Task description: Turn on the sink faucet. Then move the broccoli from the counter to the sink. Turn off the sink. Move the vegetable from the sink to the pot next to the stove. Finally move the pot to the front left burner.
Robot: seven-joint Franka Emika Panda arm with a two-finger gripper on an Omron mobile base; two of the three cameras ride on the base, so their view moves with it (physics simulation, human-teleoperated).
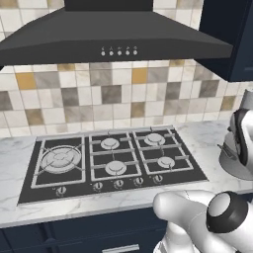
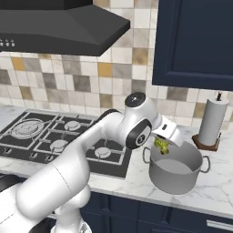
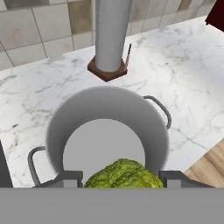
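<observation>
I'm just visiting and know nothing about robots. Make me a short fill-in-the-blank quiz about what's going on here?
1. The end effector holds a green ____ between its fingers.
2. Directly below it stands a metal ____ with two handles.
3. That vessel rests on the marble counter, to the ____ of the stove in the right base view.

Missing words: broccoli; pot; right

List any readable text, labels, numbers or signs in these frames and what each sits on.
None can be read.
Range hood: a row of small white button marks, too small to make out.
Stove knobs: no legible markings.
Pot, paper towel roll: blank.
</observation>
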